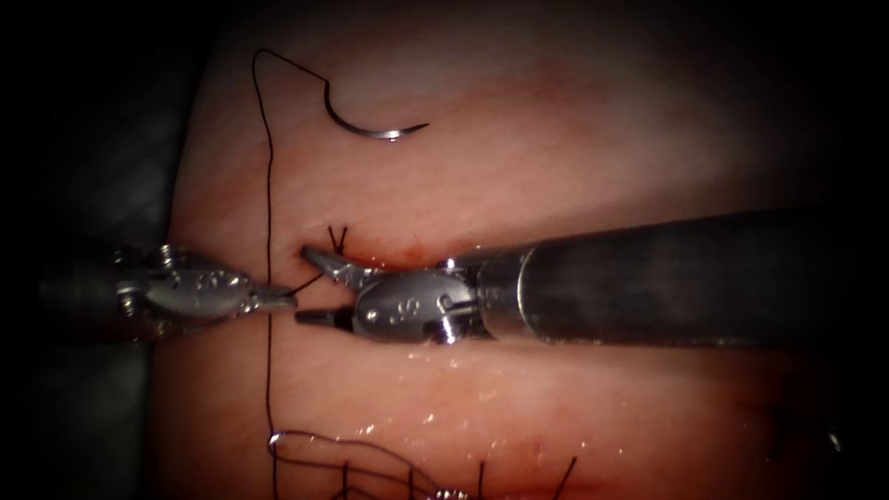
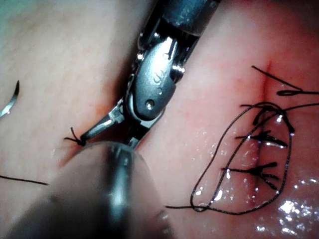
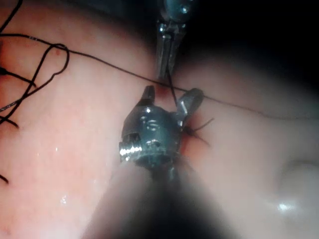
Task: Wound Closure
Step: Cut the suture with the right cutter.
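Right tool at frame centre, jaws spread wide, nothing held; upper jaw against the knot, a thread strand running between the two jaws. Left tool from the left edge, jaws closed on that thread just beside the right tool's tips. Needle lying free on the tissue in the upper middle, not in it, thread trailing from its blunt end down past the left tool to loose loops at the bottom edge. Cut mostly hidden under the right shaft; red fluid beside the knot. Earlier stitches in the left wrist view. Surroundings dark, hard to make out.
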